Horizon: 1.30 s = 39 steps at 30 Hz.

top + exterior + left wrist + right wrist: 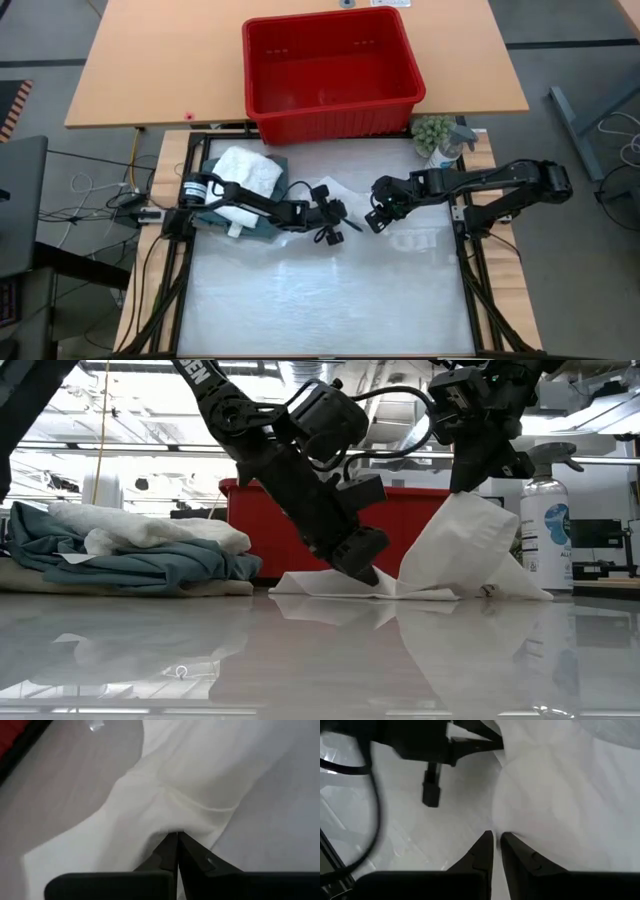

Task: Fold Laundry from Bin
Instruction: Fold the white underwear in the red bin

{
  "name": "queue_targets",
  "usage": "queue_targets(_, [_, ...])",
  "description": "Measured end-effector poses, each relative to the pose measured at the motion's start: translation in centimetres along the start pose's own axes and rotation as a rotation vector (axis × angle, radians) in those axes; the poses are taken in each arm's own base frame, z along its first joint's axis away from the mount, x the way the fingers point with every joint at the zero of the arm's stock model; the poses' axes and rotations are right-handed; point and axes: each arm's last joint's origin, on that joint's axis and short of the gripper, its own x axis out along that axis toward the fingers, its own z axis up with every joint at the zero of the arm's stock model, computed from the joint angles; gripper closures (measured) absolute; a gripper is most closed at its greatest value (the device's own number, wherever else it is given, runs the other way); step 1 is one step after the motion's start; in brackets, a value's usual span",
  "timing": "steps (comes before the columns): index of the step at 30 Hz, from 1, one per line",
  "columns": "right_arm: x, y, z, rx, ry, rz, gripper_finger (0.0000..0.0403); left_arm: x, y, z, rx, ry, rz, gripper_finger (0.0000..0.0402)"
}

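Left of table: folded stack is sitting at about 9 o'clock from table centre — white garment lying on the teal-green garment, beige layer showing underneath in the low view.

Left gripper is reaching in near mid-table, just right of the stack. Fingers are clenched tight on a fold of the white cloth; left wrist view shows the fabric bunching right at the closed tips. In the low view it is pressing the cloth edge down at the tabletop.

Right gripper is facing the left one, just at its 3 o'clock. Fingers are nearly closed, pinching the same white cloth; in the low view it is holding a corner up so the cloth is hanging as a tent, the rest trailing on the table.

Red bin is sitting at 12 o'clock beyond the work surface, on the wooden table; interior is looking empty from above.

Spray bottle is standing at roughly 2 o'clock, with a small green plant just beside it.
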Motion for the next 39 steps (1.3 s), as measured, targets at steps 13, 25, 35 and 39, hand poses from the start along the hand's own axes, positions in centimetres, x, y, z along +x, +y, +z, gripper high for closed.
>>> queue_targets(13, [0.0, 0.0, 0.0, -0.018, 0.021, 0.015, 0.0340, 0.0, -2.9, -1.0, -0.005, 0.063, -0.062, 0.0401])
queue_targets(25, [-0.2, -2.4, 1.4, -0.002, 0.013, -0.105, 0.0340, -5.5, -9.1, -2.4, 0.118, 0.178, -0.241, 0.0401])
queue_targets(35, [0.8, -0.7, -1.5, -0.177, 0.193, -0.006, 0.0352, -7.0, -10.1, -2.7, 0.179, 0.188, -0.234, 0.0401])
queue_targets(39, [2.7, -0.5, -3.2, -0.234, 0.190, 0.012, 0.0385, -6.9, -10.1, -2.6, 0.181, 0.184, -0.231, 0.0401])
